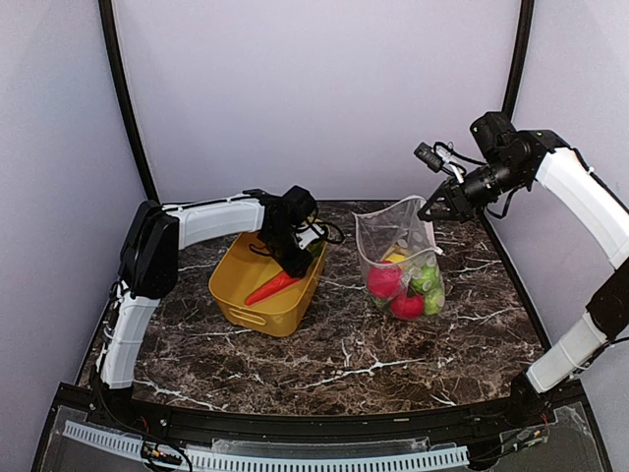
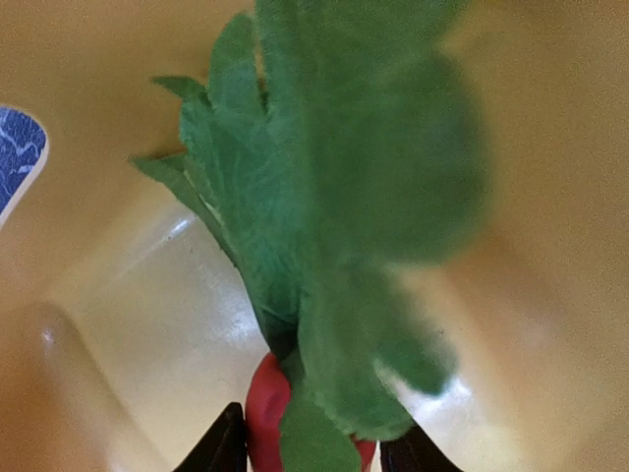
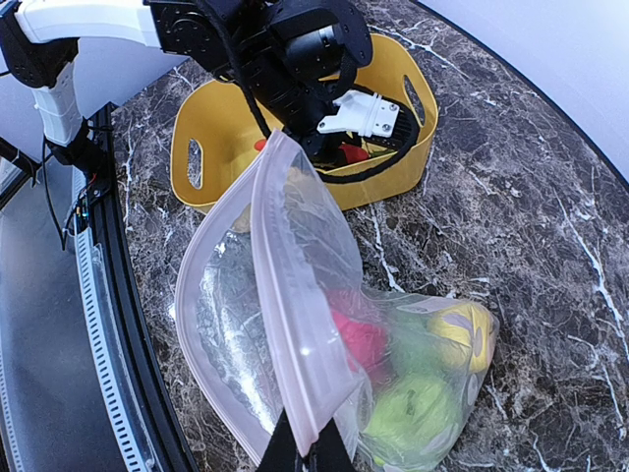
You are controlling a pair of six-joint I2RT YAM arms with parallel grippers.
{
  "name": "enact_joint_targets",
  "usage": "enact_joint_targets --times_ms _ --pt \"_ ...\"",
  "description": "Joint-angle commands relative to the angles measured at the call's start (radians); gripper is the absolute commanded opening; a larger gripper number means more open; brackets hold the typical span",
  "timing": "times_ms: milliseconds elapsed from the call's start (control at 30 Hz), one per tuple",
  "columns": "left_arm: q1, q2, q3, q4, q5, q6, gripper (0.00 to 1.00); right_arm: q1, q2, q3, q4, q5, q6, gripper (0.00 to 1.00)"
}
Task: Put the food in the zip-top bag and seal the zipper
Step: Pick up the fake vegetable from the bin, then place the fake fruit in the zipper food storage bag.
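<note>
The clear zip-top bag (image 1: 401, 258) stands on the table with its mouth held open; red, green and yellow toy fruit (image 1: 405, 287) lie inside. My right gripper (image 1: 432, 209) is shut on the bag's pale zipper strip (image 3: 295, 334) and holds that edge up; the bag (image 3: 295, 324) fills the right wrist view. My left gripper (image 1: 295, 264) is down in the yellow tub (image 1: 263, 305), closing on the orange-red carrot (image 1: 273, 287). In the left wrist view the carrot's red body (image 2: 263, 408) sits between the fingers and its green leaves (image 2: 344, 177) fill the frame.
The yellow tub (image 3: 211, 147) sits left of the bag, about a hand's width away. The dark marble table (image 1: 344, 364) runs to a black front rail. A purple backdrop closes the back and sides.
</note>
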Motion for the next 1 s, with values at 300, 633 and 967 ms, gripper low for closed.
enact_joint_targets --times_ms 300,633,967 --pt "0.007 -0.064 0.076 -0.084 -0.034 -0.012 0.28 0.004 0.002 -0.004 0.010 0.007 -0.011 0.00" --pt "-0.015 -0.320 0.036 -0.034 -0.017 -0.116 0.27 0.003 0.007 -0.005 0.013 -0.003 -0.011 0.00" --pt "-0.125 -0.552 -0.054 0.290 0.041 -0.113 0.27 0.004 0.009 0.001 0.011 -0.025 -0.007 0.00"
